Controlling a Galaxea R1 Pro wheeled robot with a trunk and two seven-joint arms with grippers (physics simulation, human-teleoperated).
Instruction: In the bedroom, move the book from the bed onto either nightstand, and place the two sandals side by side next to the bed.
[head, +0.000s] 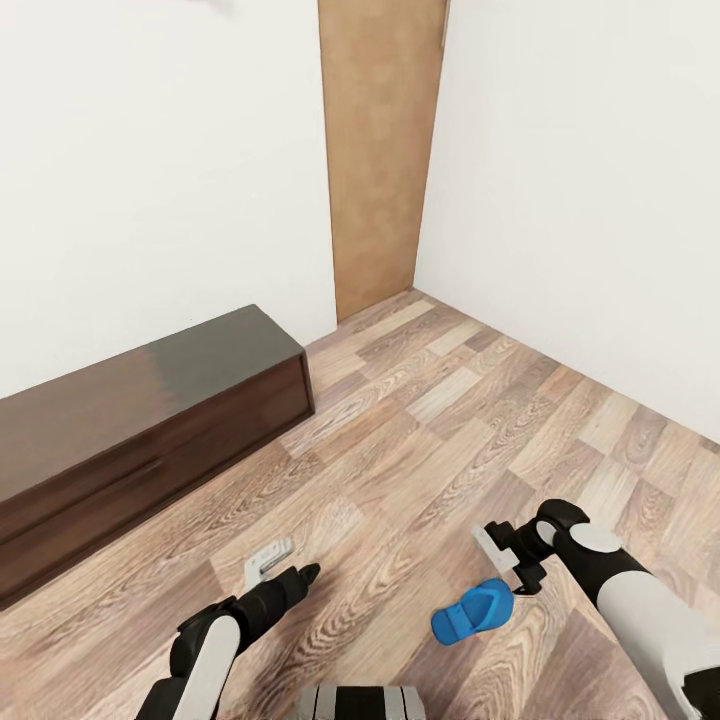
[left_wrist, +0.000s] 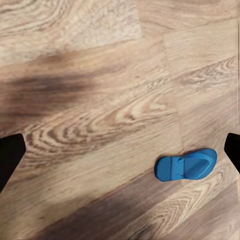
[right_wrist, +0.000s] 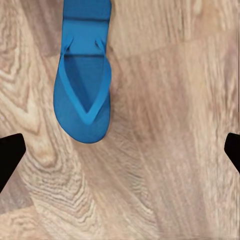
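Both grippers (head: 268, 563) (head: 497, 548) gape over bare floor (head: 420, 420); sandal (head: 472, 612) lies seemingly untouched.

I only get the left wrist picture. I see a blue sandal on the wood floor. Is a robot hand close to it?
Observer: Yes. In the head view the right gripper hangs just beyond the sandal, open and not touching it.
Operator: Where is my left hand then?
Observer: The left gripper is over bare floor, on the other side of the sandal from the right one.
Operator: Is there furniture anywhere?
Observer: A long low dark cabinet stands against the white wall on the left.
Operator: Is there a door?
Observer: A tall brown wooden panel stands in the corner; it may be a door.
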